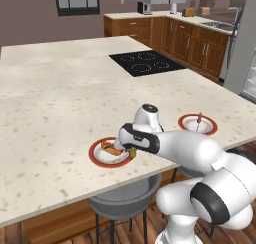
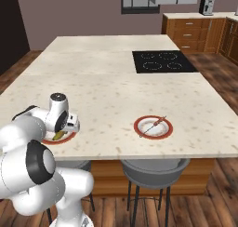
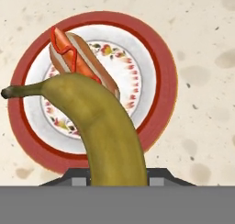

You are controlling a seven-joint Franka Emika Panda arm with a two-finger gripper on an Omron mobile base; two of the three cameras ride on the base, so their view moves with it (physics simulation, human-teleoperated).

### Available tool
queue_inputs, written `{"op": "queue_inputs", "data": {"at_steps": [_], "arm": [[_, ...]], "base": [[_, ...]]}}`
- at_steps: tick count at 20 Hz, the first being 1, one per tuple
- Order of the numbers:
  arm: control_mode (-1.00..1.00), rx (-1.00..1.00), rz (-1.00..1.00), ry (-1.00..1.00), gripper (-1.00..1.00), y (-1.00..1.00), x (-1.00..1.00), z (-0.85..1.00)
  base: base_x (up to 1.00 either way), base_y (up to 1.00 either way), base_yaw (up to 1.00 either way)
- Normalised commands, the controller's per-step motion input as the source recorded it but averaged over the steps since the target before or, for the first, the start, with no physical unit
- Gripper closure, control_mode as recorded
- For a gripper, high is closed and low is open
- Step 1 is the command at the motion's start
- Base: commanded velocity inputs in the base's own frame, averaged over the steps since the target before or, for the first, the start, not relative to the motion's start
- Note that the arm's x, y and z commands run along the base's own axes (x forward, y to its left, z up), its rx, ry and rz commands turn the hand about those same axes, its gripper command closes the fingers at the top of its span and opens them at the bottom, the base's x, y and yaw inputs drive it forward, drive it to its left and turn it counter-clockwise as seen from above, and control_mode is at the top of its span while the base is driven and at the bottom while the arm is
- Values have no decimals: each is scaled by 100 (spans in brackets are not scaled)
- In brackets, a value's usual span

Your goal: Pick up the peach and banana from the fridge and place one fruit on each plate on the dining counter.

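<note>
Directly above a red-rimmed white plate (image 3: 158, 81) hangs the robot's gripper (image 1: 131, 150), its fingers closed on a banana (image 3: 103, 126). Seen from the hand camera, the banana is yellow-olive with a dark stem tip pointing left, and it rises from the bottom of that view across the plate's middle. A hot dog in a bun (image 3: 78, 58), with a red wavy stripe of sauce, lies on the plate behind the banana. Whether the banana touches the plate or the hot dog cannot be told.

From the left base camera, this plate (image 1: 95, 155) sits near the front edge of the beige speckled dining counter (image 1: 60, 103), with the white arm bent low over it. A second red-rimmed plate (image 1: 190, 124) lies to its right, well apart, carrying a thin skewer-like item (image 1: 199, 119). A black inset cooktop (image 1: 145, 62) sits farther back on the counter. Grey stools (image 2: 155, 168) stand under the counter's front edge. Part of the grey fridge (image 1: 242, 53) shows at the right edge.
</note>
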Motion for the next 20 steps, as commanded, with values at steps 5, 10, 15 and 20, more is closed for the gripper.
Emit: {"op": "queue_inputs", "data": {"at_steps": [5,10,15,20], "arm": [[-100,0,-6,-10,100,12,0,-1],[-100,0,-5,-5,100,15,0,0],[-100,0,-1,-1,100,9,0,-11],[-100,0,0,0,100,4,0,-15]], "base": [[0,0,0],[0,0,0],[0,0,0],[0,0,0]]}}
